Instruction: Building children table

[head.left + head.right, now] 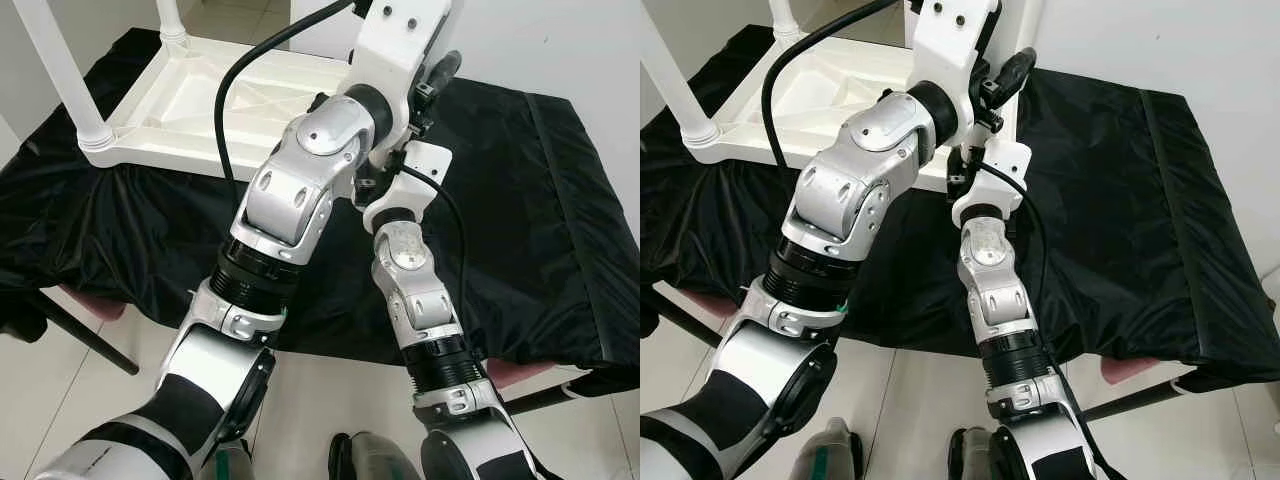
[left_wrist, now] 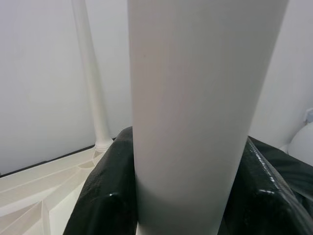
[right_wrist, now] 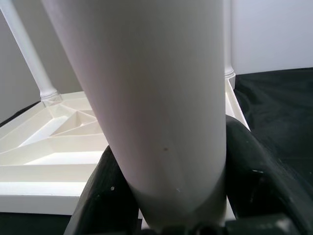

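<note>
Table leg [image 2: 195, 112] held upright between left gripper [image 2: 190, 196] fingers | right gripper [image 3: 171, 196] fingers clasped lower on it | upturned tabletop [image 1: 215, 100] socket at 6 o'clock below.

A glossy black cloth [image 1: 520, 220] drapes the table, falling in creased folds over its near edge. Pale floor tiles [image 1: 330, 400] lie below, a dark metal leg [image 1: 80, 335] slants beneath the cloth, and white walls [image 1: 560, 45] stand behind.
</note>
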Tool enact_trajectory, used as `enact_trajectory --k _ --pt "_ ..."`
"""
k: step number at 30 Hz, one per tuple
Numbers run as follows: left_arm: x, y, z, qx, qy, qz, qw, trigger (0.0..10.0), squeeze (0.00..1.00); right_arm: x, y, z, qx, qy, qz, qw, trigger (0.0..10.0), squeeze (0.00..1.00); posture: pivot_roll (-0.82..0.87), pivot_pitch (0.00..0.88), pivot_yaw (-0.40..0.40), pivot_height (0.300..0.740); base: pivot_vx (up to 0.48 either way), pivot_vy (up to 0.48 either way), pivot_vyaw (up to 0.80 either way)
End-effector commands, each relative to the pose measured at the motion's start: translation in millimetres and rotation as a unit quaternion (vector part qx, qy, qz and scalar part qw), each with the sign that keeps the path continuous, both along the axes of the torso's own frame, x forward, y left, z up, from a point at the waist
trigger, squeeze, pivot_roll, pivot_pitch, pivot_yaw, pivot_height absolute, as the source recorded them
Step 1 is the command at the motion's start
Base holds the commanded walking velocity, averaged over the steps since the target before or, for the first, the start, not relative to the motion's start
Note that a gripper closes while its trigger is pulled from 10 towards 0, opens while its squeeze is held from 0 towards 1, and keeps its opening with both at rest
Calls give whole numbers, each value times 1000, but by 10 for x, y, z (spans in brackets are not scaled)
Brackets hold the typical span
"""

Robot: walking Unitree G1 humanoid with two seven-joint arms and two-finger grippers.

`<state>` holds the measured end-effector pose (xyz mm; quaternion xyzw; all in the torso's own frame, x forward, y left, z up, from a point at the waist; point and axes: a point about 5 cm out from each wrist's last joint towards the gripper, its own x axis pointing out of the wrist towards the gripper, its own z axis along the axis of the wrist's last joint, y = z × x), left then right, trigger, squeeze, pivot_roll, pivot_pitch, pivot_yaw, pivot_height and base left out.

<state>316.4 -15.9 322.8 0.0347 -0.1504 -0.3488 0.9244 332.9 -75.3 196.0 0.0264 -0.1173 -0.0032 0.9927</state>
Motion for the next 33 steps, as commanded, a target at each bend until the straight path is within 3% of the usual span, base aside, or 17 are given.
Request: enact_trajectory --k 1,2,5,6,10,11,12,14,15,19,31,32,33 --pt "-9 12 71 -11 -11 39 999 10000 0 1 50 47 9 -12 -2 1000 1020 0 17 40 -58 740 0 0 0" --pt "-12 8 68 -10 -11 38 999 10000 0 2 52 49 7 -13 -3 1000 392 0 20 42 -60 740 0 0 0" --pt "-14 4 64 -8 -10 37 999 10000 0 1 54 56 4 -16 -3 1000 706 0 22 44 -60 740 0 0 0" --pt "-15 2 59 -7 -10 37 999 10000 0 0 62 63 0 -20 -2 1000 0 0 22 44 -60 740 0 0 0" --pt "-16 1 47 -5 -8 36 999 10000 0 -4 77 71 -3 -24 2 1000 0 0 24 45 -60 740 0 0 0" --pt "-19 1 44 -4 -9 34 999 10000 0 -4 76 68 -6 -22 -2 1000 4314 0 26 44 -60 740 0 0 0" --pt "-24 0 42 -8 -8 29 1000 10000 208 -1 70 65 -5 -20 -5 1000 10000 0 26 45 -60 740 0 0 0" --pt "-24 0 42 -8 -8 29 1000 10000 208 -1 70 65 -5 -20 -5 1000 10000 0 26 45 -60 740 0 0 0" --pt "-47 -5 50 -29 -1 6 1000 10000 1000 6 59 59 -3 -17 -8 1000 10000 0 25 44 -58 740 0 0 0" --pt "-78 -10 63 -43 3 -12 999 10000 1000 21 37 56 0 -14 -11 1000 10000 0 24 43 -57 740 0 0 0" --pt "-66 75 48 -53 8 0 999 10000 1000 94 -112 51 5 -7 -39 999 10000 0 22 38 -54 740 0 0 0" --pt "-68 91 48 -52 6 1 999 10000 0 108 -138 52 4 -6 -43 999 10000 0 23 36 -56 740 0 0 0" --pt "-69 103 49 -52 5 2 999 10000 0 118 -155 53 4 -5 -45 999 10000 0 23 36 -56 740 0 0 0"
